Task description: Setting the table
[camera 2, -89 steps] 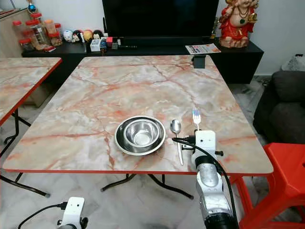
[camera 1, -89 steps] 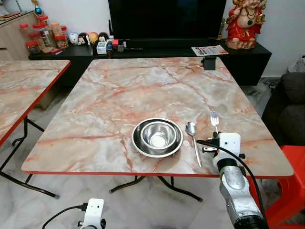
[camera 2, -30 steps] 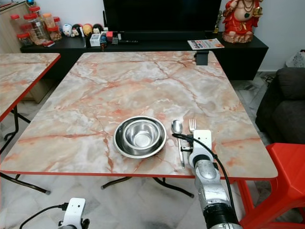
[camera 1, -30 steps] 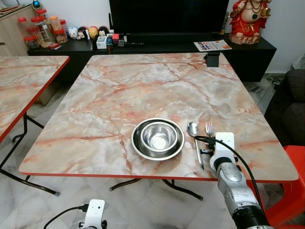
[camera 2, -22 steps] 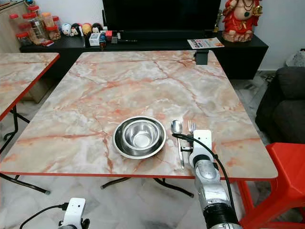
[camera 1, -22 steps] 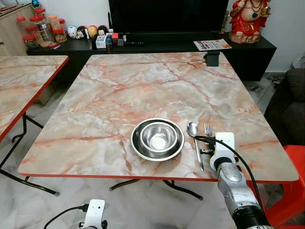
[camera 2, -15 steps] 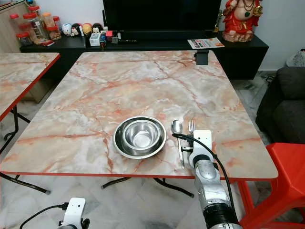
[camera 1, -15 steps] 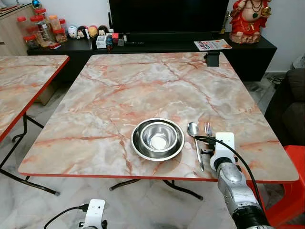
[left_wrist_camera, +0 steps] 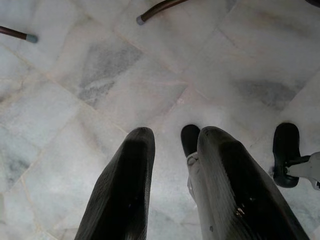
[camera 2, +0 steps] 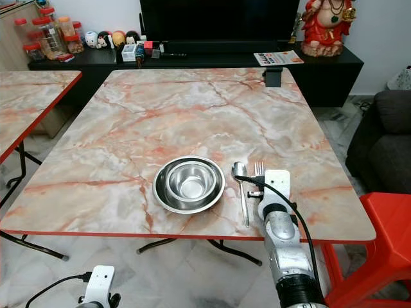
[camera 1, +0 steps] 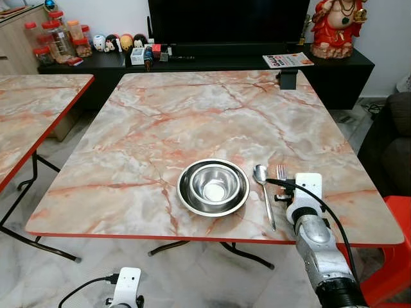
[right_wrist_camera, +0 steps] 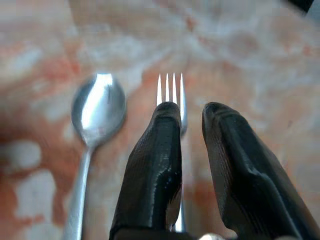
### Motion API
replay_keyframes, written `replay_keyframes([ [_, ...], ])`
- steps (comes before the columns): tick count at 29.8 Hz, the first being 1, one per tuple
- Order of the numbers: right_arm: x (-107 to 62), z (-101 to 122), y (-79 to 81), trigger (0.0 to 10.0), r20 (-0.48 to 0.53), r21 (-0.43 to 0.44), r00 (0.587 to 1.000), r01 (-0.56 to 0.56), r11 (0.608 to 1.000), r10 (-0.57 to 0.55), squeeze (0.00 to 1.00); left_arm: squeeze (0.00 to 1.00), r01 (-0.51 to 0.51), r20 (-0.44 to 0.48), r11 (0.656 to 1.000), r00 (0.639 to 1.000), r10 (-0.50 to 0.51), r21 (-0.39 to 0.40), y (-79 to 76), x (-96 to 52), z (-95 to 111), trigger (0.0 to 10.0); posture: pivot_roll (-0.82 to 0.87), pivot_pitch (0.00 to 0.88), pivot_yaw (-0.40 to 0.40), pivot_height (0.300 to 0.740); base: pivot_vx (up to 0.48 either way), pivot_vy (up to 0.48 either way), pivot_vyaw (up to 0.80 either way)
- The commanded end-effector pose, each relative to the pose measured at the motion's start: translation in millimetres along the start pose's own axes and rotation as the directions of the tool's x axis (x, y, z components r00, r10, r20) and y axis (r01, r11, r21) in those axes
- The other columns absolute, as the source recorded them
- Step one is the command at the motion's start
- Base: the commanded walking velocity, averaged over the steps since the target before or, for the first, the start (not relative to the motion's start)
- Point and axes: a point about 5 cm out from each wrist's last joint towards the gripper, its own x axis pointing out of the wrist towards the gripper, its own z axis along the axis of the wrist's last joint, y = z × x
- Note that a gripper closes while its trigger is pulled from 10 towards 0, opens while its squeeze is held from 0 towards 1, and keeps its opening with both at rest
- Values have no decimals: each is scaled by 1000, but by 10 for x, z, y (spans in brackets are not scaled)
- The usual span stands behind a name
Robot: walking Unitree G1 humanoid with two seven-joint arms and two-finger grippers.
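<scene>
A place setting takes shape on the marble table (camera 1: 160,128): a steel bowl (camera 1: 214,183) nested in a wider steel dish (camera 1: 185,196) sits near the front edge, a spoon (camera 1: 262,191) just to its right, and a fork (camera 1: 280,172) just beside the spoon. Three seconds ago the fork lay a little farther up the table, already close to the spoon; a second ago it had been drawn back alongside it, tines level with the spoon's bowl, and it has kept that spot since. The right gripper (right_wrist_camera: 189,145) hovers low over the fork's handle, its two black fingers (right_wrist_camera: 155,165) parted, one over the handle and the other to the side of it; whether either touches the metal cannot be told. The wrist has shifted slightly to the right in the last half second, which suggests the fork has been let go and the arm is pulling off. The left gripper (left_wrist_camera: 172,185) hangs idle below the table, fingers slightly apart over the pale tiled floor (left_wrist_camera: 100,75), holding nothing. Judged from the layout, this setting looks close to finished, with cutlery parallel on the bowl's right. A careless withdrawal could nudge the fork out of line
</scene>
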Motion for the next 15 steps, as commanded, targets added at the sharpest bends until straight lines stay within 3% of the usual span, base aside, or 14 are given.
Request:
replay_keyframes([
  [1, -15, 144, -38, 10000, 80, 12, 997, 17, 1000, -18, 0, 0, 0, -7, 1000, 1000, 0, 5, 34, 1, 10, 10000, -106, 0, 43, 740, 0, 0, 0],
  [5, -81, 286, -146, 10000, 199, 22, 976, 88, 996, -90, 0, 0, 2, -4, 1000, 1000, -2, 6, 28, 3, 21, 10000, -113, 0, 45, 740, 0, 0, 0],
  [9, -164, 223, -277, 10000, 235, -46, 960, 167, 985, -152, 0, 0, 5, -2, 1000, 1000, -5, 6, 10, 5, 25, 10000, -116, 0, 43, 740, 0, 0, 0],
  [15, -306, 92, -247, 10000, 268, -86, 956, 145, 986, -117, 0, 0, -1, 2, 1000, 1000, 1, 5, 5, 2, 11, 10000, -115, 0, 38, 740, 0, 0, 0],
])
